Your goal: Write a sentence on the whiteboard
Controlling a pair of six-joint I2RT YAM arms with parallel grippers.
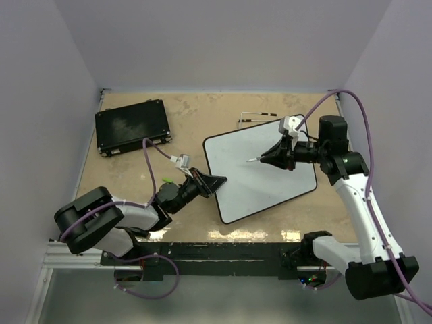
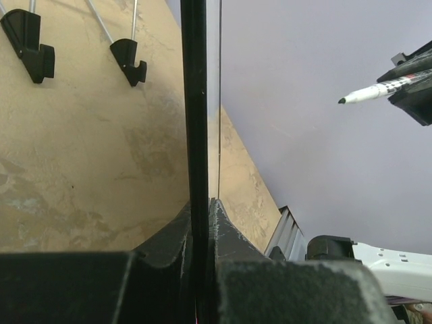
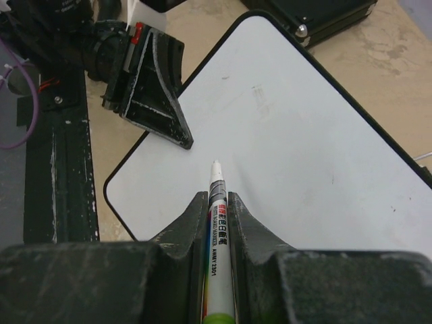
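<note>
White and unmarked, the whiteboard (image 1: 263,185) lies with one short edge clamped in my closed left fingers (image 1: 214,182), its long axis running away from them toward my right fingers (image 3: 181,233), which pinch a marker (image 3: 217,196), tip pointing straight ahead over the board. Nothing written yet; next, I judge, the tip must drop to touch.

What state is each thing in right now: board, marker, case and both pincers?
whiteboard: blank, left edge clamped.
marker: uncapped, tip over the whiteboard; contact unclear.
left pincer: shut on the whiteboard's edge.
right pincer: shut on the marker.
black case: closed, lying flat, apart from the whiteboard.
</note>
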